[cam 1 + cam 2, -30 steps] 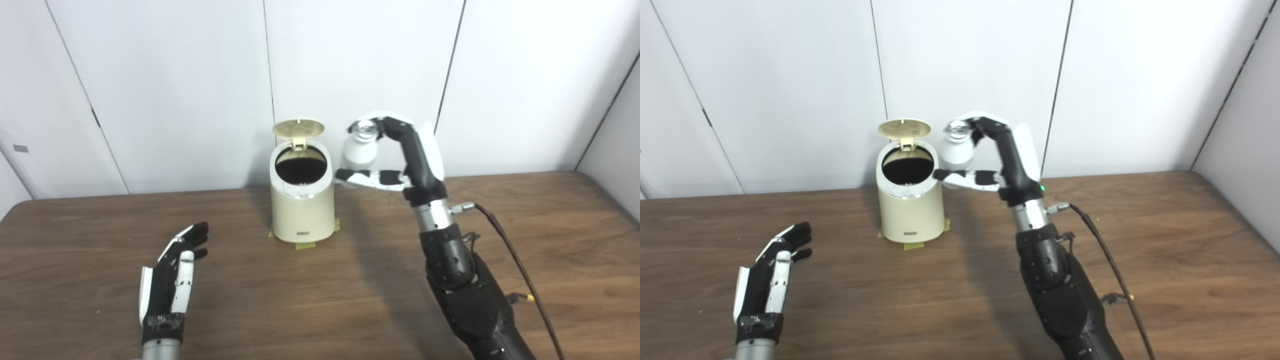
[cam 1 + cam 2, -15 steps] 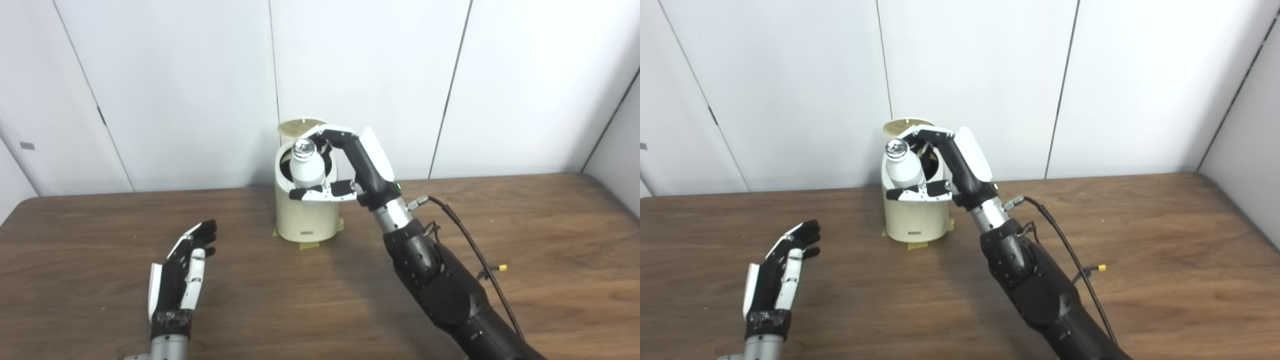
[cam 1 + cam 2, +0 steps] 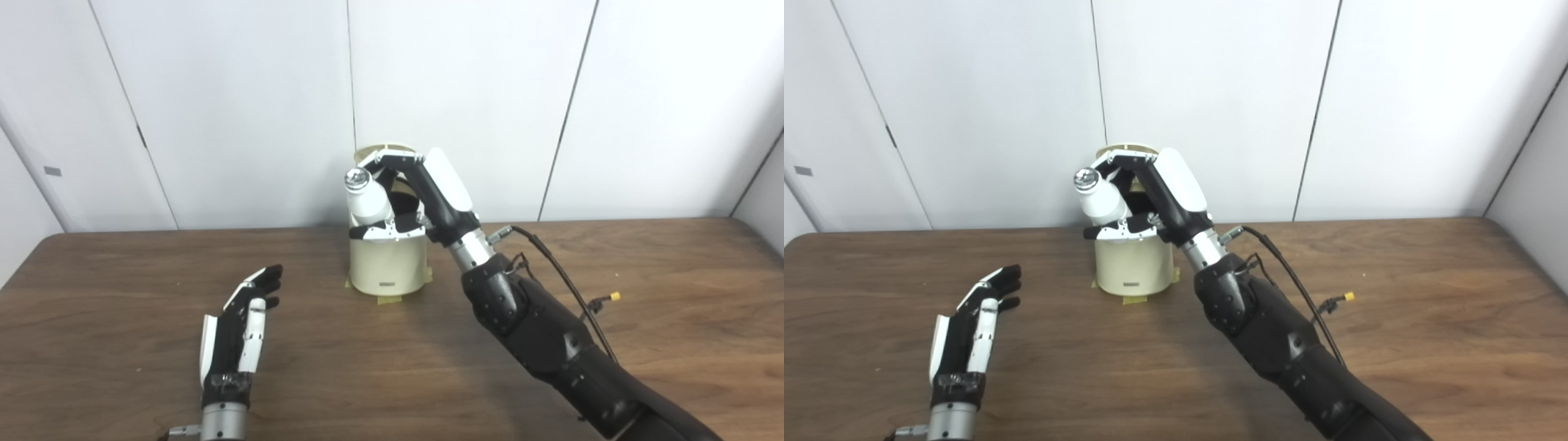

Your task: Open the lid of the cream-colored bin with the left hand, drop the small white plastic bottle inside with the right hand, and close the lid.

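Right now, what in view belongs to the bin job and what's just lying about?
Job:
cream bin, lid up
white bottle, tilted over the opening
right hand, holding the bottle
left hand, open above the table

Lying about:
yellow tape under the bin
black cable

A dark wood-grain counter (image 3: 343,367) spans the view. White wall panels (image 3: 245,92) with dark seams stand behind it.

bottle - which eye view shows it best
The right eye view: the bottle, held tilted by the right hand, overlaps the bin's top left edge, with only its cap end against the wall. In the left eye view the bottle overlaps the bin's top, white on cream, so its outline reads less well.
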You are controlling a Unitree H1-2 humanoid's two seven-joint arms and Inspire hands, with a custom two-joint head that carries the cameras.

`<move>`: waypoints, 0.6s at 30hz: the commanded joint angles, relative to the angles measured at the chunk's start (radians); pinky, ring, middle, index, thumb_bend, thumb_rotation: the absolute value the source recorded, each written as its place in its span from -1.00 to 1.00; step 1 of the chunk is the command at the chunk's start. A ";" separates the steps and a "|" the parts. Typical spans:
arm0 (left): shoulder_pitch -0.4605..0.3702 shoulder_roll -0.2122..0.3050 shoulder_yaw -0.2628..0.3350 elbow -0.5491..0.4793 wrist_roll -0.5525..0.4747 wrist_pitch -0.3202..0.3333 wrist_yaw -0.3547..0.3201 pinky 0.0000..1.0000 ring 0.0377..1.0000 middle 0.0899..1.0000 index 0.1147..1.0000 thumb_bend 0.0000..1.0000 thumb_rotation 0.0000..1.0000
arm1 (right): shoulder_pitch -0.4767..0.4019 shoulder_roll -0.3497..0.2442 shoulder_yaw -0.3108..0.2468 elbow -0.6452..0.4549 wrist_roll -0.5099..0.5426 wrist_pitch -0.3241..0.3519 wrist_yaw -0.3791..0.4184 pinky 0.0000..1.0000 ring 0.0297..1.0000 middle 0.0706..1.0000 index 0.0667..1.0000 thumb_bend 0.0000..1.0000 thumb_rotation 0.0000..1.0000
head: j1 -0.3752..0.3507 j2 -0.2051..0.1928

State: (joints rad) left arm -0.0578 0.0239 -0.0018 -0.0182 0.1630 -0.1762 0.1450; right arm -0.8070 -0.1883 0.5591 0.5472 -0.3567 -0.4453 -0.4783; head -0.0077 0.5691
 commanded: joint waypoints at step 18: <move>0.046 -0.033 -0.025 -0.005 0.068 0.013 0.025 0.49 0.60 0.58 0.52 -0.68 0.73 | -0.167 -0.031 0.169 0.119 0.024 -0.025 -0.228 -0.27 -0.19 -0.09 -0.04 0.03 -1.00 | 0.015 0.007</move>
State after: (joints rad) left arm -0.0494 0.0174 -0.0101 -0.0417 0.2128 -0.1481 0.1598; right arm -0.8971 -0.2035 0.7344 0.6803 -0.3410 -0.4456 -0.6714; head 0.0061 0.5752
